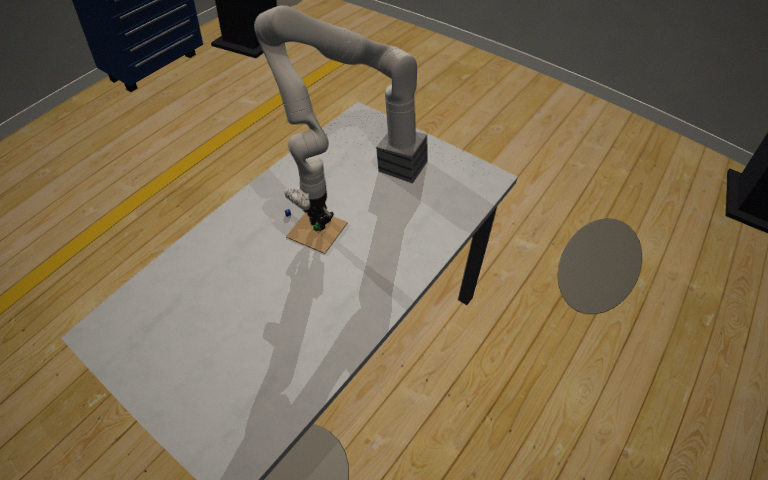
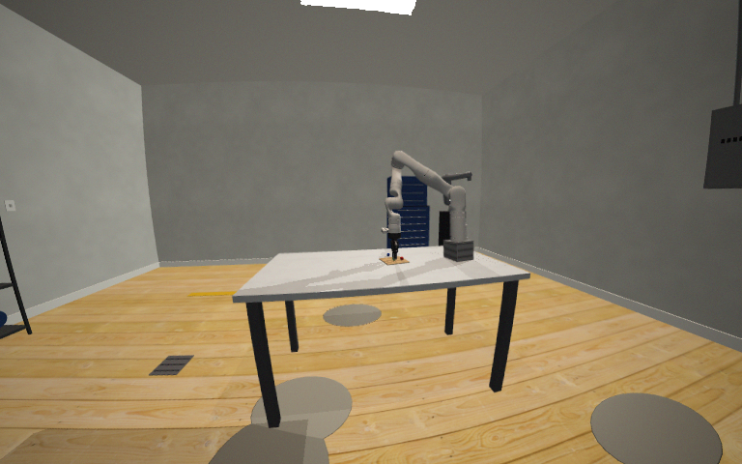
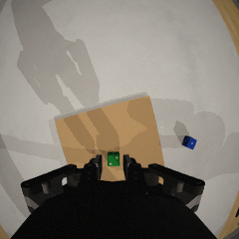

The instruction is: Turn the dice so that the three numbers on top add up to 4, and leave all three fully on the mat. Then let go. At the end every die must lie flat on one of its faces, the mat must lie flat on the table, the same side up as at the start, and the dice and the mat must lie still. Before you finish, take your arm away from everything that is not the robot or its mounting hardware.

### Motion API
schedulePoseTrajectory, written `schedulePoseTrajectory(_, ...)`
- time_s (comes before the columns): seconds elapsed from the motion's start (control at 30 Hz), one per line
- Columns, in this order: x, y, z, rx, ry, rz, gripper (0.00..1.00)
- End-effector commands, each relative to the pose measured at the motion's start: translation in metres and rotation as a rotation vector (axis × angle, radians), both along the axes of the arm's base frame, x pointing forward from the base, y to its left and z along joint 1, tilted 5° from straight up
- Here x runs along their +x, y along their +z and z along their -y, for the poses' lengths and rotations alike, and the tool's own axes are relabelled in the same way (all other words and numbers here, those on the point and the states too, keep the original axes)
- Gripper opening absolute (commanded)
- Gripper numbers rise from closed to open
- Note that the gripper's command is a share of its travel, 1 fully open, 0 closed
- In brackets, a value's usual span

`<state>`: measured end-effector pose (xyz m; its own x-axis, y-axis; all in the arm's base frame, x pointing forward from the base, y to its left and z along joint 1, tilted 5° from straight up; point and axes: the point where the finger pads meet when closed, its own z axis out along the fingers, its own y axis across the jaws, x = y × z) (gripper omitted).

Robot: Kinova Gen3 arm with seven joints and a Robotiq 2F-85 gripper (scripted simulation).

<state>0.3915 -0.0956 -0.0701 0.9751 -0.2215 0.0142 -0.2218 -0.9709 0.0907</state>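
Wrist view, left to right: the grey counter [image 3: 124,45] carries a tan mat [image 3: 107,126] lying flat, crossed by arm shadows. On the near part of the mat sits the green die [image 3: 114,158], flat on one face; its top face shows white pips too small to count. The gripper [image 3: 113,165] stands directly over this die, with one of the black fingers on its left and the other on its right. The fingers are partly open, with a narrow gap visible on each side of the die, so they hold nothing. To the right, off the mat and on the bare counter, lies the blue die [image 3: 188,142], near the mat's right edge but apart from it. Top view: the arm [image 1: 293,89] arches from its dark base block [image 1: 415,160] at the far end of the counter down to the mat. Exterior view: a red die [image 2: 401,259] shows on the mat just to the right of the gripper; its top face cannot be read.
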Motion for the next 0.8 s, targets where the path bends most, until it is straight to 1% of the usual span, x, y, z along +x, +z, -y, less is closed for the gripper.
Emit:
schedulePoseTrajectory(0.0, 0.003, 0.012, 0.001, -0.003, -0.001, 0.009, 0.31)
schedulePoseTrajectory(0.33, 0.003, 0.064, -0.004, -0.003, -0.001, 0.009, 0.31)
schedulePoseTrajectory(0.4, 0.003, 0.064, -0.004, -0.003, -0.001, 0.009, 0.31)
schedulePoseTrajectory(0.57, 0.003, 0.08, -0.005, -0.003, -0.001, 0.009, 0.31)
schedulePoseTrajectory(0.73, 0.003, 0.083, -0.006, -0.003, -0.001, 0.009, 0.31)
schedulePoseTrajectory(0.77, 0.003, 0.083, -0.006, -0.003, -0.001, 0.009, 1.0)
